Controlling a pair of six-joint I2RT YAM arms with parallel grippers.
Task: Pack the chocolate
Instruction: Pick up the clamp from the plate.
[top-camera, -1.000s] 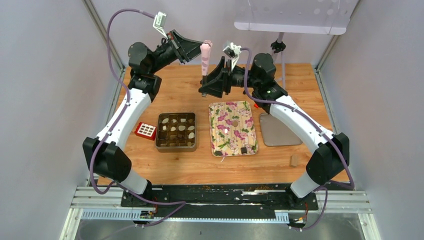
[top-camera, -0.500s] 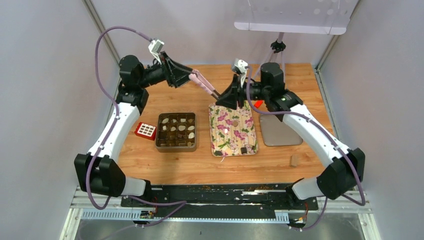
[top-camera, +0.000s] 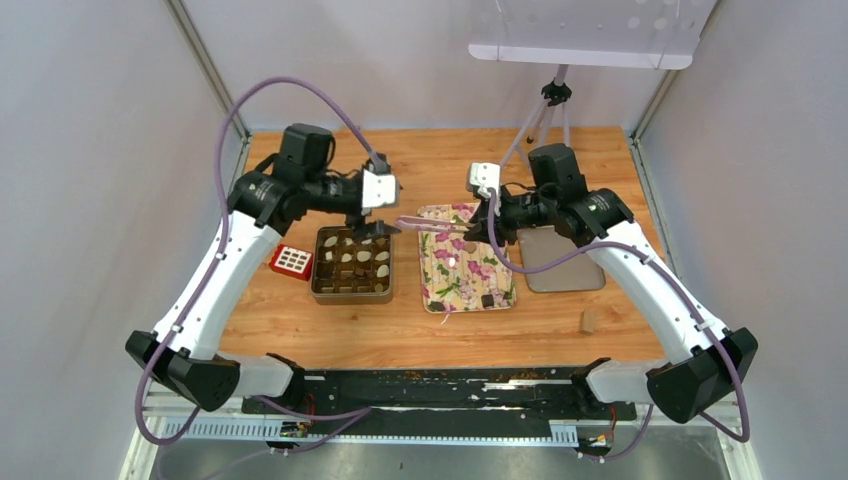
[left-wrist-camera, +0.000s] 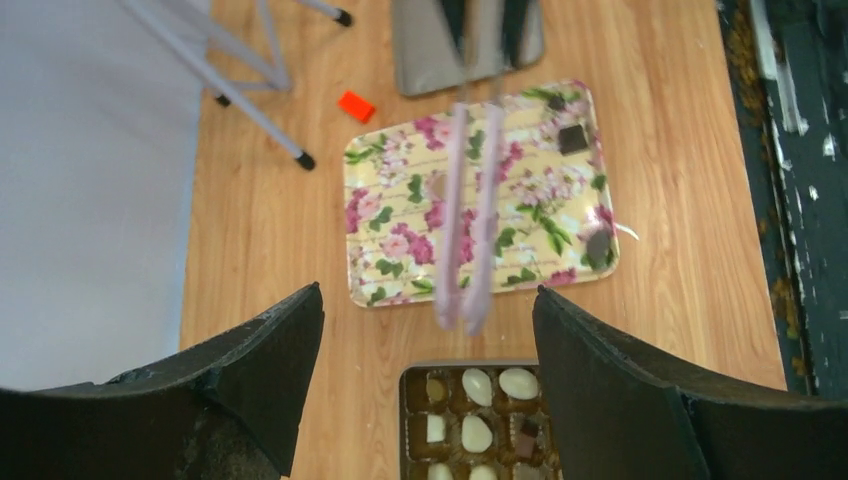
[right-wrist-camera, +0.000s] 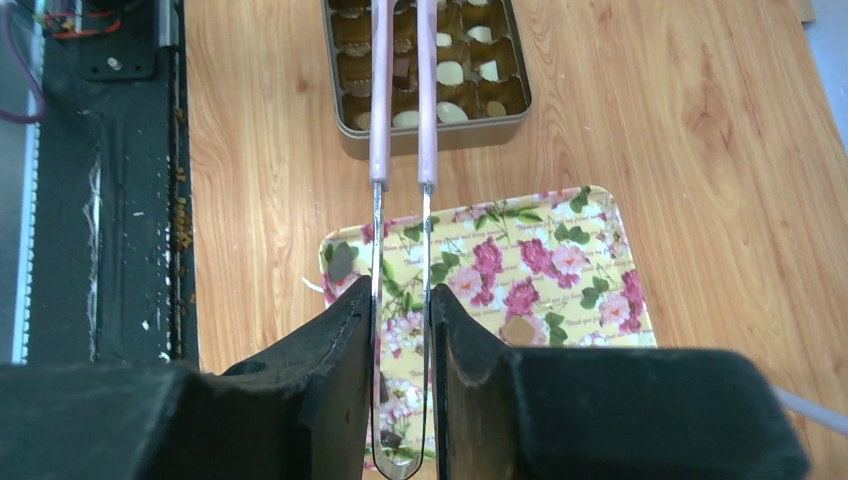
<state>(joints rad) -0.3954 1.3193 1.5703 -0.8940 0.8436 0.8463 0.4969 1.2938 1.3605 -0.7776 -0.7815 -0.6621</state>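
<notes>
Right gripper (right-wrist-camera: 400, 312) clamps tongs (right-wrist-camera: 380, 100); left gripper (left-wrist-camera: 428, 295) gapes, chocolate (left-wrist-camera: 478, 386) seemingly just below.

**A:** What lies on the wooden surface (top-camera: 330, 335)?

**B:** Directly below the left pincer (top-camera: 375, 228) is an open metal tin (top-camera: 350, 299). A red block with white squares (top-camera: 291, 261) sits just to that pincer's left. Below the right pincer (top-camera: 476, 228) is a flowered tray (top-camera: 470, 278), with a grey mat (top-camera: 560, 268) just to its right.

**A:** Anything else?

**B:** A tan block (top-camera: 588, 320) stands nearer the arm bases, well right of the right pincer. Beyond that pincer are a small orange-red block (left-wrist-camera: 355, 105) and tripod legs (top-camera: 527, 128).
</notes>
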